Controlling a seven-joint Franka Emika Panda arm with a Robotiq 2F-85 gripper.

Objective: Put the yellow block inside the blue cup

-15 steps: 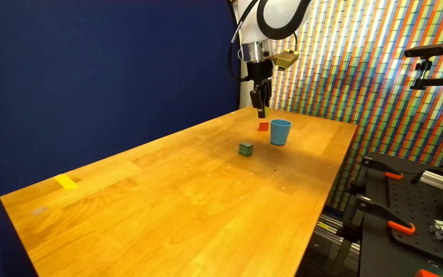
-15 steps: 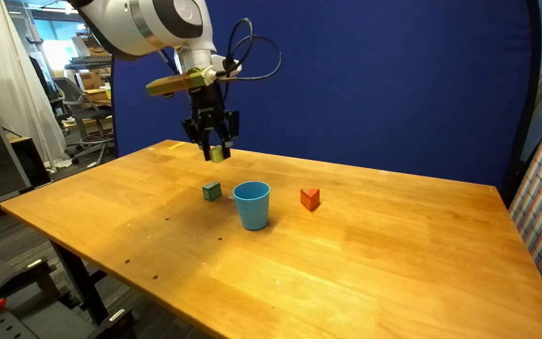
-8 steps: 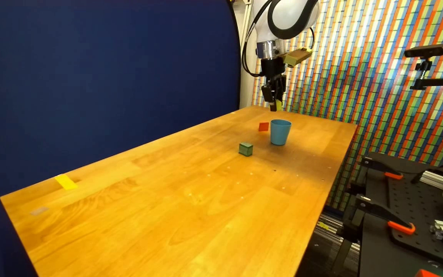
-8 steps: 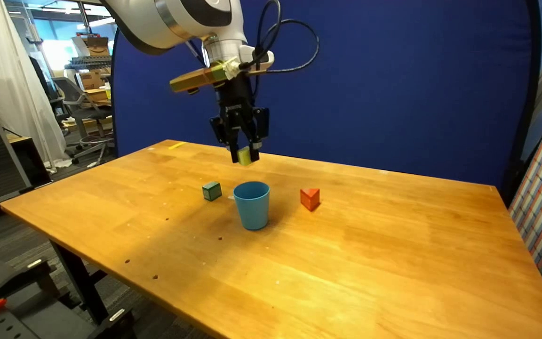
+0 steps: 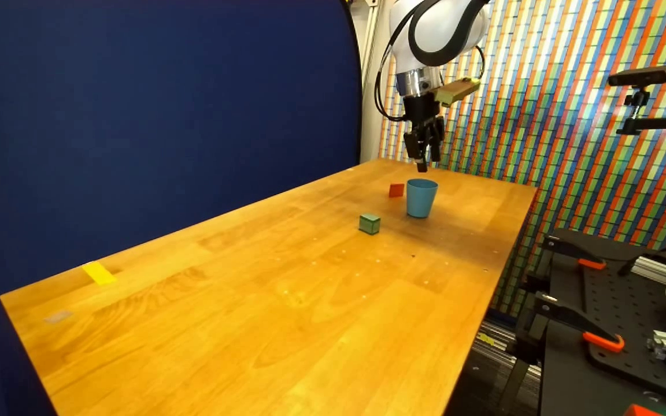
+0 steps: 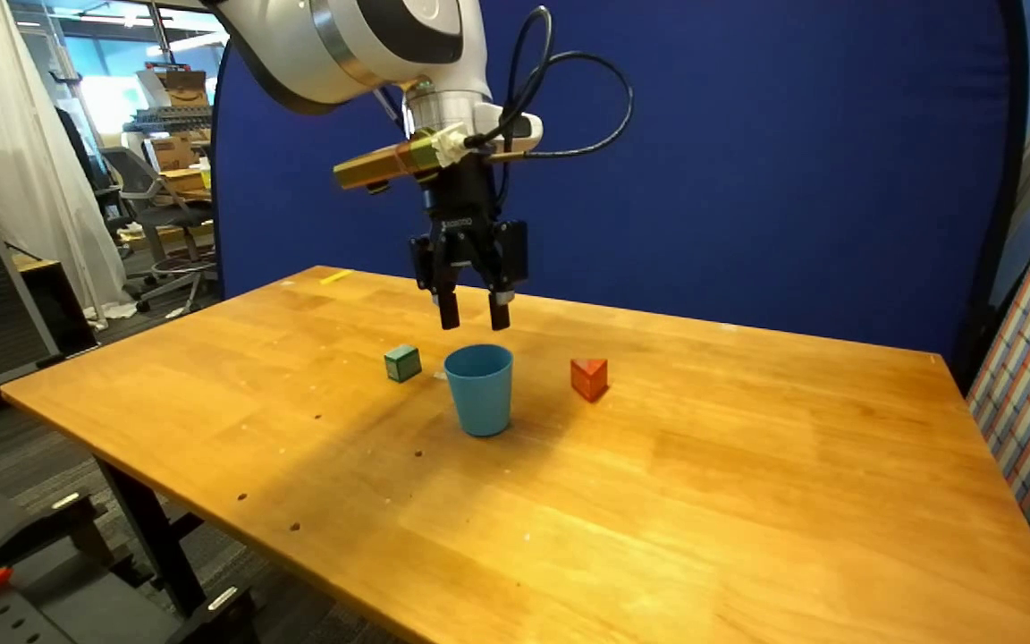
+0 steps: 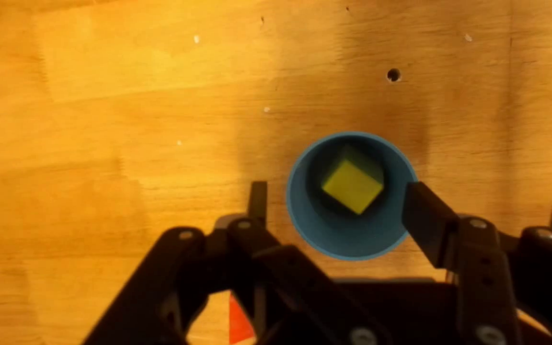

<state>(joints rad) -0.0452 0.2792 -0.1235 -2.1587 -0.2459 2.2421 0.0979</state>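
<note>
The blue cup [image 5: 420,203] stands upright on the wooden table, and it shows in both exterior views [image 6: 483,402]. In the wrist view, the yellow block [image 7: 352,186] is inside the cup [image 7: 352,245], with the cup's wall all around it. The block is hidden in both exterior views. My gripper [image 6: 475,320] is open and empty, a little above the cup's rim. In the wrist view the gripper's fingers [image 7: 335,189] are spread apart, with the cup's opening below and between them.
A dark green cube [image 6: 402,363] sits close to the cup on the table. A red triangular block [image 6: 588,379] lies on the cup's other side. A flat yellow piece [image 5: 99,273] lies near the table's far edge.
The gripper, earlier shut on the yellow block, has moved over the cup and opened. The block has gone from between the fingers into the cup. The cup, green cube and red block have not moved.
</note>
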